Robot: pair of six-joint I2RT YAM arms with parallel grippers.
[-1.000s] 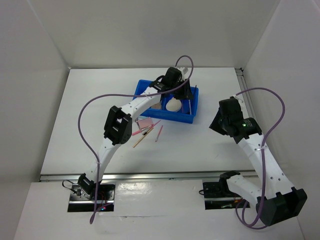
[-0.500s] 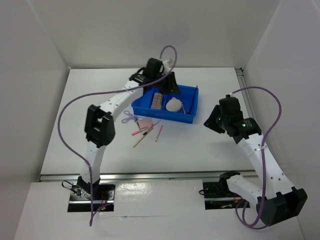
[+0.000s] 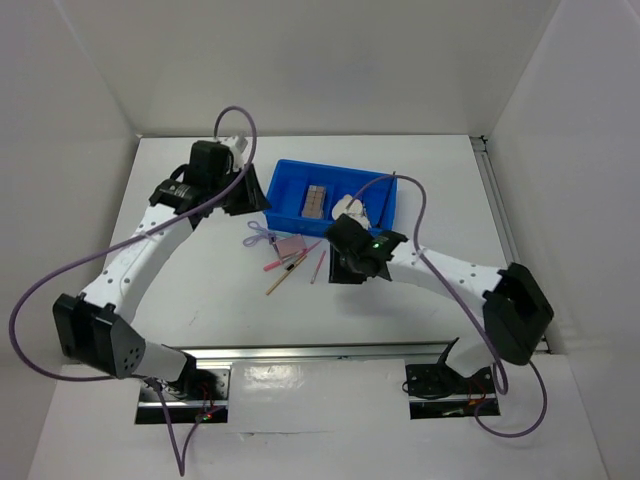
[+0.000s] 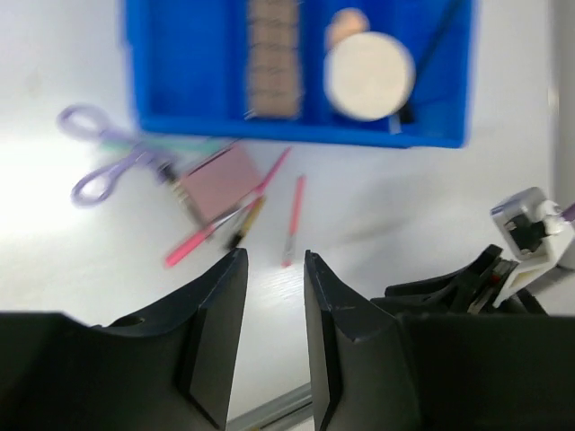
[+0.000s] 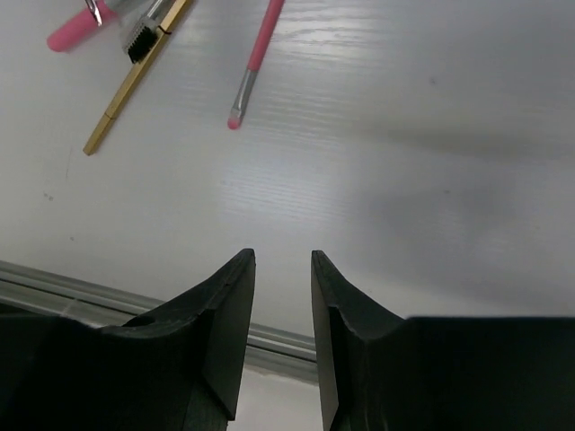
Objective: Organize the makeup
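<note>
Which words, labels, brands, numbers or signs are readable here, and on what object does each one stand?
No text can be read.
The blue tray, the palette, the cream round puff, the pink square pad and the pink stick show no print.
The left wrist view is blurred, so small print there cannot be told.

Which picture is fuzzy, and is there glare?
Left wrist view: blurred, round puff and blue tray soft-edged, a washed-out bright patch on the table at left. Right wrist view: sharp, pink stick crisp, mild sheen. Top view: even light, soft shadows.
</note>
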